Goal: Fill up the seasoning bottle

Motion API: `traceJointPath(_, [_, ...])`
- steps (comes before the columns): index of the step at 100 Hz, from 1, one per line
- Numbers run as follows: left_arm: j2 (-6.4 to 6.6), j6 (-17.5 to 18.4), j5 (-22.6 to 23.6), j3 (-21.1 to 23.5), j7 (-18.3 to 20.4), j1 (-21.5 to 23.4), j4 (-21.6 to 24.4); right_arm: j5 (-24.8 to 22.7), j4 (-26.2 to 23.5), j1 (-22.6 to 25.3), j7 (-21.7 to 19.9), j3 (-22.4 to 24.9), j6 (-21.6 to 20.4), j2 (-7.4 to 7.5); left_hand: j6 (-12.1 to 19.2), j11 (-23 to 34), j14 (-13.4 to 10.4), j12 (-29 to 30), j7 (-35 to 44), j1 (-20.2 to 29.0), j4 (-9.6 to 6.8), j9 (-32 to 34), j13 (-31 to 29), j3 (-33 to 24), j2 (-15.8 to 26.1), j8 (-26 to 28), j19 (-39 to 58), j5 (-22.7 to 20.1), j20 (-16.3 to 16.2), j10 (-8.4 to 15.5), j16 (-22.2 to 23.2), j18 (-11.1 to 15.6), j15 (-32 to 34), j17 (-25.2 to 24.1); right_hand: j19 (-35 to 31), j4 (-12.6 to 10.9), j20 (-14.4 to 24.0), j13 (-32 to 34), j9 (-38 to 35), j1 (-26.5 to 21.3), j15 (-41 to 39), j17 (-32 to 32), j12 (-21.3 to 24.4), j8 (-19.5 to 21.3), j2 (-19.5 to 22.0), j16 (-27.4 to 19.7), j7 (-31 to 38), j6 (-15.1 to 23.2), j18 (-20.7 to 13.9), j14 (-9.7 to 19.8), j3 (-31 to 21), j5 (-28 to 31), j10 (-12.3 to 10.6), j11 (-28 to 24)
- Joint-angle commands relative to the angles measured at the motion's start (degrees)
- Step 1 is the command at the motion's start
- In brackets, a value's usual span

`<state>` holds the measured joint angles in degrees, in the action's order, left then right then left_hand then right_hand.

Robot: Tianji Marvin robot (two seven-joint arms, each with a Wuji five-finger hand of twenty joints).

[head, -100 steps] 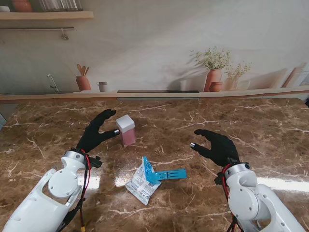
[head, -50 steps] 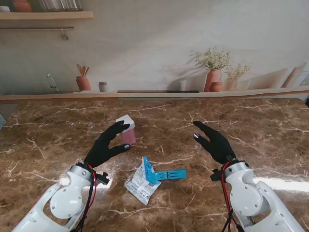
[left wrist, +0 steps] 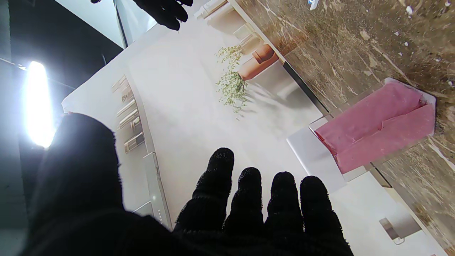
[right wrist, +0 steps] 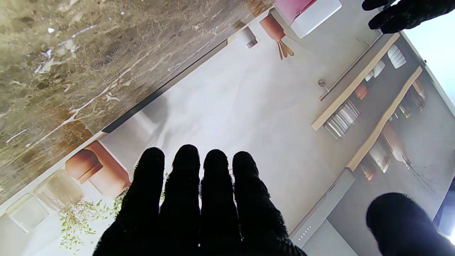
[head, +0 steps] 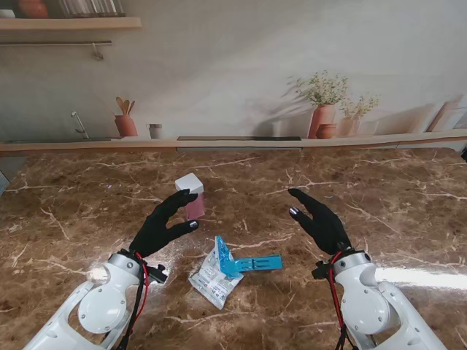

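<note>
The seasoning bottle [head: 191,195] is a clear square bottle holding pink powder, capped in white, upright on the marble table; it also shows in the left wrist view as the bottle [left wrist: 373,128]. My left hand [head: 165,221] in a black glove hovers open just nearer to me than the bottle, fingers spread, not touching it. My right hand [head: 319,219] is open too, off to the right with nothing in it. A white refill sachet [head: 213,278] with a blue clip [head: 249,262] lies flat between the two hands, nearer to me.
The brown marble table [head: 379,189] runs to a back ledge carrying terracotta pots with plants [head: 323,109] and a utensil pot [head: 125,122]. A wooden shelf [head: 69,23] hangs at the upper left.
My left hand has moved to the right, still open. The bottle stands free. My right hand has risen slightly and turned, fingers straightened.
</note>
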<state>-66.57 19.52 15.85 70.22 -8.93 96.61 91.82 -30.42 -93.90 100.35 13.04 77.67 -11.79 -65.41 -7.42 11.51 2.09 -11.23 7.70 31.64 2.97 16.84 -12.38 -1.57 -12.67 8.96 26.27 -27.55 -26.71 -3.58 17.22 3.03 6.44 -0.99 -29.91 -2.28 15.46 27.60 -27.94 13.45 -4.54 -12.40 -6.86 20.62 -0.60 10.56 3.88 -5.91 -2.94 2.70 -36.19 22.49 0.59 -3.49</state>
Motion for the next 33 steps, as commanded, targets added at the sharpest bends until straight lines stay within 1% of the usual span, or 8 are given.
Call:
traceJointPath(1, [-0.19,0.2,0.1,-0.3,-0.4,0.6,-0.5,0.1,-0.1,1.1,-1.2,0.0,0.0,-0.17,-0.1,-0.6,0.6,0.4,-1.2,-2.0,-1.82,1.0,-1.7,2.6,1.9,-0.6,1.7,-0.6,1.0,-0.2,0.5,1.3,1.2,0.1,1.1,-1.1,-0.8,-0.7,-0.3,0.6,0.2,-0.1,0.9,-0.5,-0.5,-0.7,0.7,1.4,-1.9,0.5,0.6,0.2,-0.3,-0.2])
traceJointPath(33, [-0.4,1.0,0.3,-0.8,-1.4,0.3,-0.8,-0.7,-1.7,1.9,-1.6,0.2,0.1,-0.01,-0.1,-0.5,0.5,0.3,-1.1,-1.7,-1.83,1.4,-1.9,2.5,1.9,-0.6,2.7,-0.9,1.6,-0.1,0.5,1.4,1.3,0.0,0.8,-1.0,-0.4,-0.3,-0.8,-0.5,0.1,-0.2,0.5,-0.3,-1.3,-0.4,1.5,2.0,-1.5,0.5,0.3,0.6,-0.4,-0.4])
